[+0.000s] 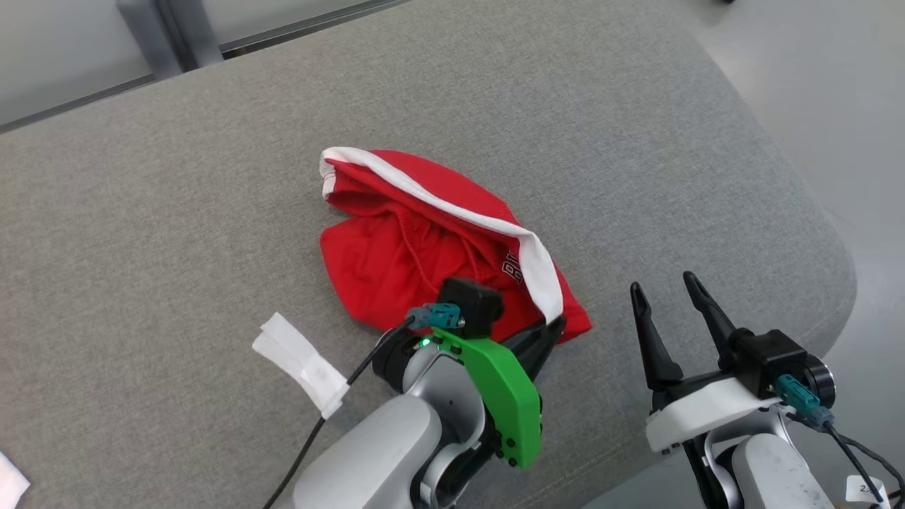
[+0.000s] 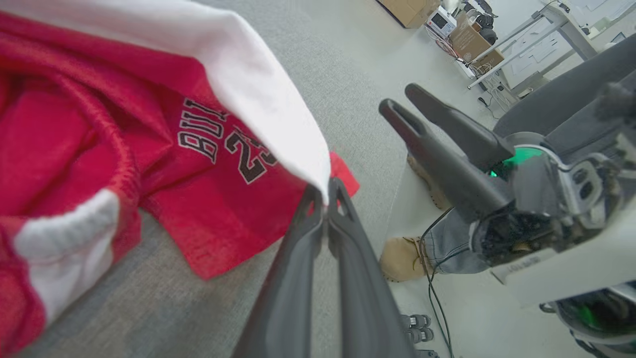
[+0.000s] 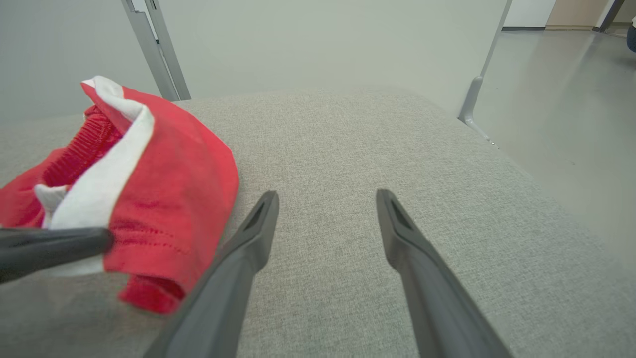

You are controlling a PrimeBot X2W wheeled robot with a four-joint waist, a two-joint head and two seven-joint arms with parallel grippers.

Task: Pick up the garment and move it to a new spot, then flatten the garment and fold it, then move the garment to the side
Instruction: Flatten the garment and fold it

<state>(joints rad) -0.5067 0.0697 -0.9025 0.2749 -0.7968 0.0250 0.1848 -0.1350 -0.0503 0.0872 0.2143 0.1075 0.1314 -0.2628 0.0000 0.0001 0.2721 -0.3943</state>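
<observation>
Red basketball shorts [image 1: 396, 247] lie crumpled mid-counter [image 1: 141, 212]. Left pincer [image 1: 555, 326] pinched on the white trim [image 1: 537, 261] at the near-right corner. Right pincer [image 1: 664, 286] wide, empty, just right of it. Open the left pincer and let the trim go.
</observation>
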